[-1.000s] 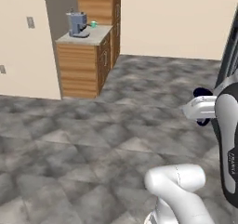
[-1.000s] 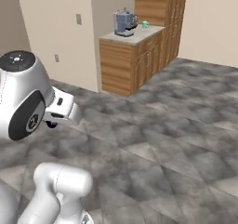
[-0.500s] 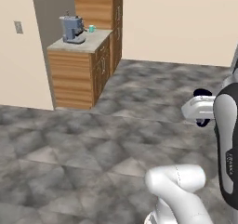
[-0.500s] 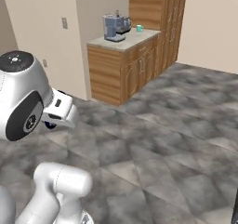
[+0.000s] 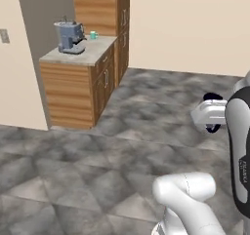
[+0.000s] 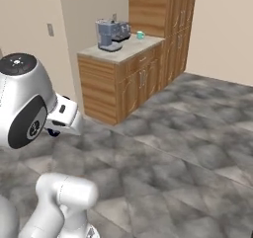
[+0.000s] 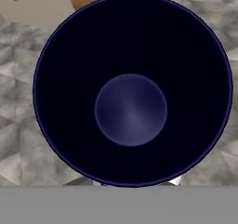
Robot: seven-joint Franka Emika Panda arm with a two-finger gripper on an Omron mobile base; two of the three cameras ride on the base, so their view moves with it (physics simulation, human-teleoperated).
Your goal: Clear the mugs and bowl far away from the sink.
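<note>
A dark navy mug sits right in front of the hand camera, showing a round dark face with a paler blue-grey circle in its middle. My gripper is shut on this mug and holds it high over the floor beside the arm; dark parts of the mug stick out past the white hand. From the other side the same gripper hangs at the left. A teal mug stands at the back of a wooden counter, where the teal mug is beside a tall cupboard. The bowl and the sink are out of view.
A grey coffee machine stands on the pale-topped wooden counter, next to a tall wooden cupboard. Grey stone floor stretches between me and the counter. A beige wall with a switch plate runs at the left.
The whole scene has shifted: the base has moved, and the counter with the coffee machine now looks nearer and further left. The arm keeps its pose, still gripping the dark mug.
</note>
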